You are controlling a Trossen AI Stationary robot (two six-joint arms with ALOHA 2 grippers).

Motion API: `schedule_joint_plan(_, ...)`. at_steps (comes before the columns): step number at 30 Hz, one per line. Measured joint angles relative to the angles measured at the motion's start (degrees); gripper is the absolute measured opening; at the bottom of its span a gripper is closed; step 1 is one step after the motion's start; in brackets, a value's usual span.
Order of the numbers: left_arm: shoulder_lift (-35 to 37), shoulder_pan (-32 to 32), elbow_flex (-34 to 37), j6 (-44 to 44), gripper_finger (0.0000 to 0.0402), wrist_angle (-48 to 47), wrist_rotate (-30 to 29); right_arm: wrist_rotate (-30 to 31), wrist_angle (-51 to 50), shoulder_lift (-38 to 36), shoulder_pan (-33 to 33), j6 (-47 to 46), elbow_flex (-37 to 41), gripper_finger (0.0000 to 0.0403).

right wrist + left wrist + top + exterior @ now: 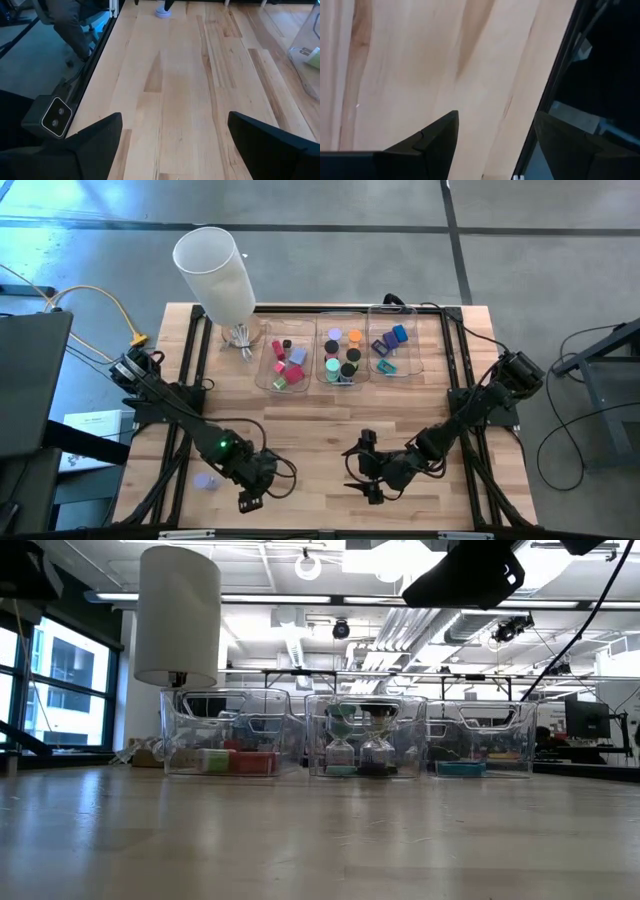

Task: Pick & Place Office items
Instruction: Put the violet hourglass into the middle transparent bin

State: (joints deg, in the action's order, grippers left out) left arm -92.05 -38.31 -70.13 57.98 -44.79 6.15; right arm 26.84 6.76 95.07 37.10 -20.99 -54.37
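No legible text or labels anywhere.

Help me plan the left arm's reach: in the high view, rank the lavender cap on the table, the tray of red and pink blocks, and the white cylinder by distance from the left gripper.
From the left gripper, at the near edge:
1. Lavender cap, just beside it, toward the left edge.
2. Tray of red and pink blocks, leftmost tray in the back row.
3. White cylinder, back left corner.

bright overhead ceiling lights, soft shadows

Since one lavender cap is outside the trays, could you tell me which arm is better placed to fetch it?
Left, probably. The small round lavender cap lies on the wooden table beside the left arm; the partly closed left end effector is nearer than the right end effector.
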Motion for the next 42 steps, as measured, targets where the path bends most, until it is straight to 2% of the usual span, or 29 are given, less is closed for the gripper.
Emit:
schedule_joint_plan(3,0.01,0.44,0.00,0.18,0.0252,1.06,0.19,0.01,-0.06,0.00,0.00,-0.06,0.01,0.0352)
schedule_joint_plan(8,-0.07,1.19,0.00,6.40,0.0252,0.20,-1.61,0.02,-0.06,0.00,0.00,-0.14,0.00,0.0352)
schedule_joint_plan(15,-0.63,1.88,0.02,5.48,0.0252,0.21,-0.85,0.02,-0.06,0.00,0.00,-0.16,0.00,0.0352)
schedule_joint_plan(19,-0.62,1.87,0.02,5.56,0.0254,0.19,-3.96,0.03,-0.06,0.00,0.00,-0.16,0.00,0.0352)
schedule_joint_plan(21,-0.63,1.85,0.02,5.18,0.0261,0.24,-5.48,0.02,-0.06,0.00,0.00,-0.16,0.00,0.0352)
schedule_joint_plan(30,-0.63,1.74,0.02,8.57,0.0317,0.20,-5.21,0.03,-0.07,0.00,-0.02,-0.16,0.00,0.0352)
schedule_joint_plan(36,-0.63,1.77,0.03,8.50,0.0321,0.60,-4.82,0.05,-0.06,0.00,-0.02,-0.16,0.00,0.0352)
schedule_joint_plan(40,-0.63,1.75,0.04,9.72,0.0321,4.30,-5.25,0.25,-0.06,0.00,-0.04,-0.16,0.00,0.0352)
schedule_joint_plan(42,-0.63,1.77,0.04,7.41,0.0321,5.25,-5.03,0.23,-0.06,0.00,-0.04,-0.16,0.00,0.0352)
